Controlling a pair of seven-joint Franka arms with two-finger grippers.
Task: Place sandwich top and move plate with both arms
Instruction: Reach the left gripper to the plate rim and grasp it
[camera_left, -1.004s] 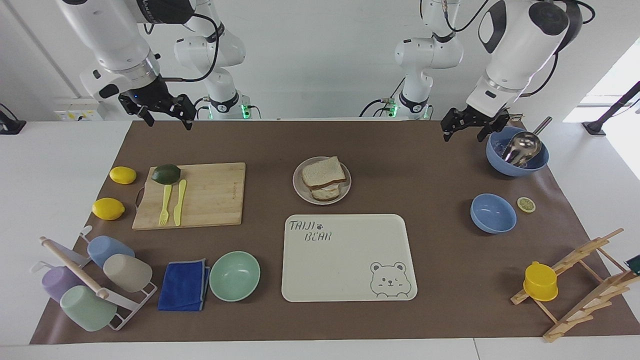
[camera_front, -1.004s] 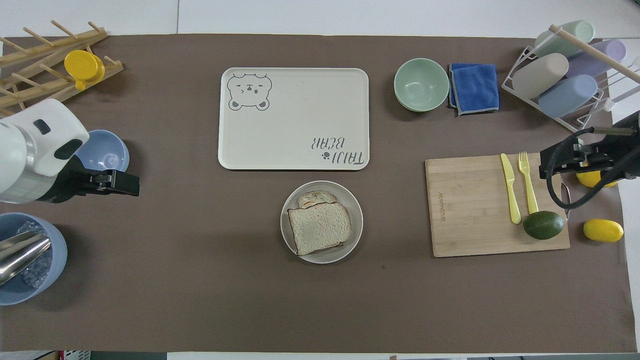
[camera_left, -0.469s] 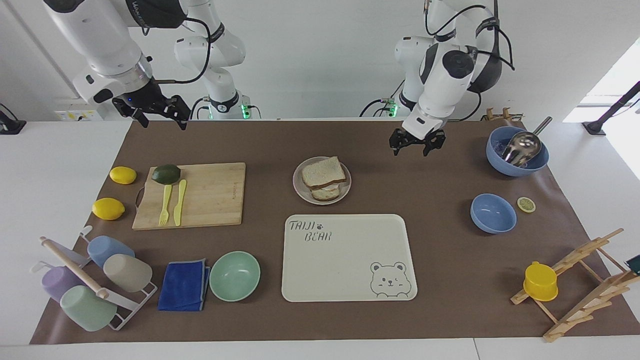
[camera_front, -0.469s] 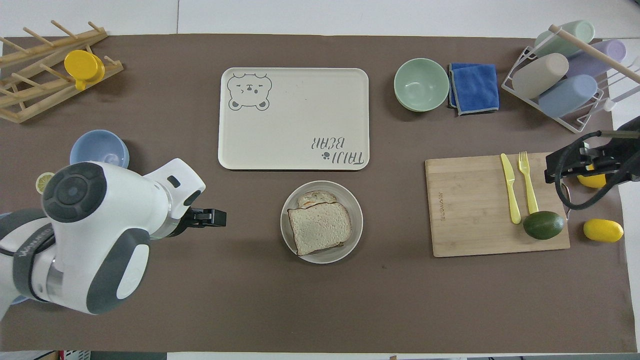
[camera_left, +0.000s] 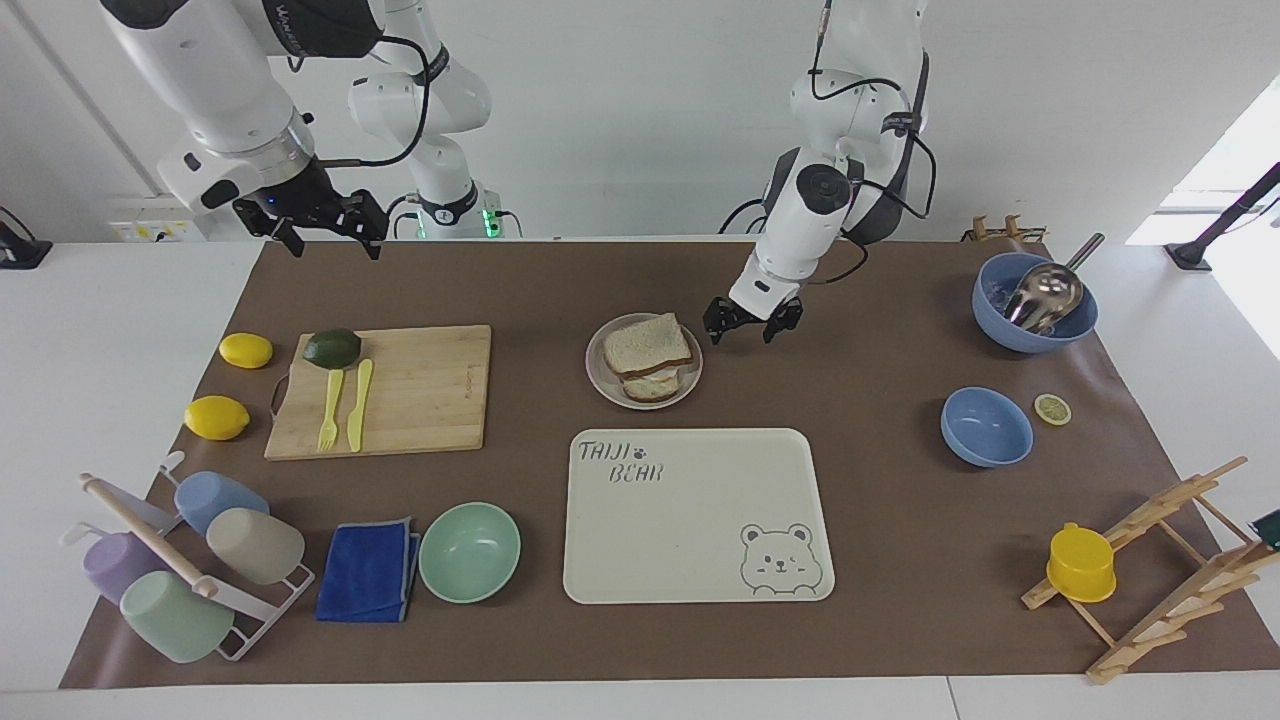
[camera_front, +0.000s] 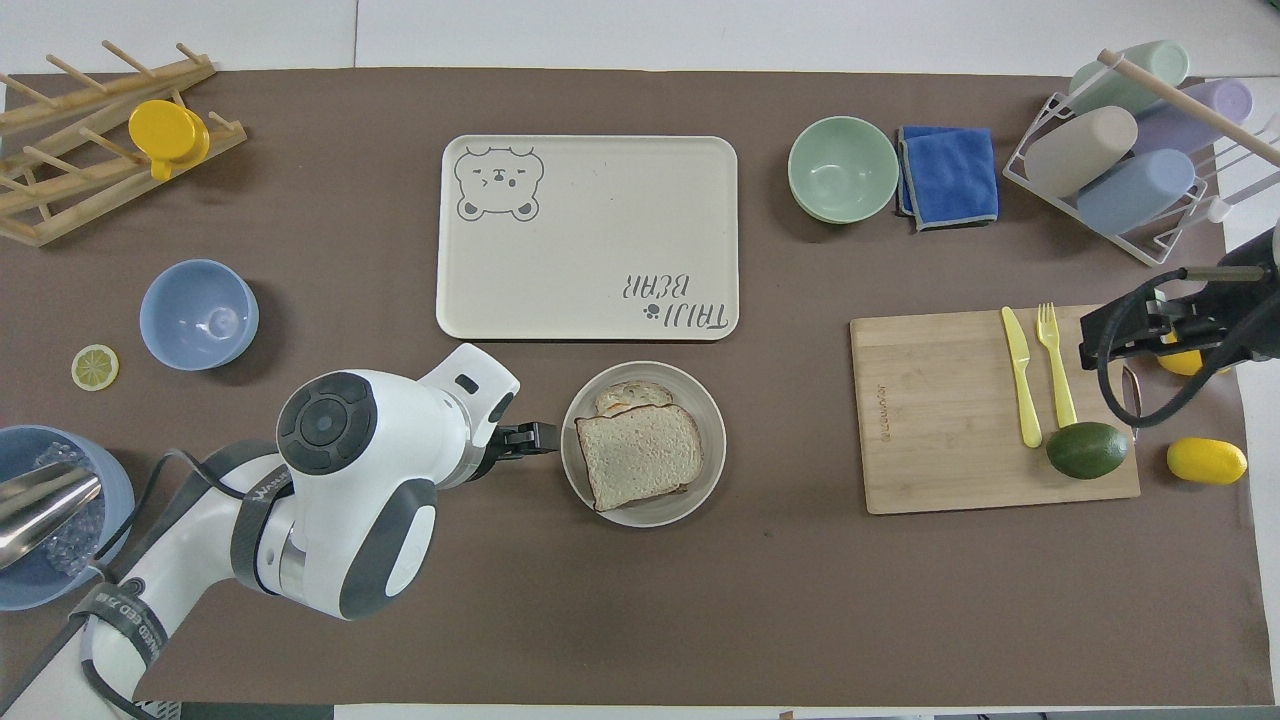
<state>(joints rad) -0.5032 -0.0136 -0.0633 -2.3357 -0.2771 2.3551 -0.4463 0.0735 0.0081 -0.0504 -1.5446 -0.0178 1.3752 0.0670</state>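
Grippers come first: the right gripper (camera_left: 324, 230) hangs in the air over the cutting board at the right arm's end, its fingers spread and holding nothing, while that arm waits. The left gripper (camera_left: 741, 328) is low over the mat just beside the plate (camera_left: 691, 376), toward the left arm's end of it, its fingers apart and empty; whether it touches the rim cannot be told. On the plate, in the middle of the surface, the sandwich top (camera_left: 645, 346) lies tilted on the lower slices, its crust overhanging them. Beside the plate toward the right arm's end sits a wooden cutting board (camera_left: 420, 390) carrying an avocado (camera_left: 332, 347). Farther from the robots than the plate lies the cream bear tray (camera_left: 690, 520), with a mint green bowl (camera_left: 469, 551) beside it toward the right arm's end.
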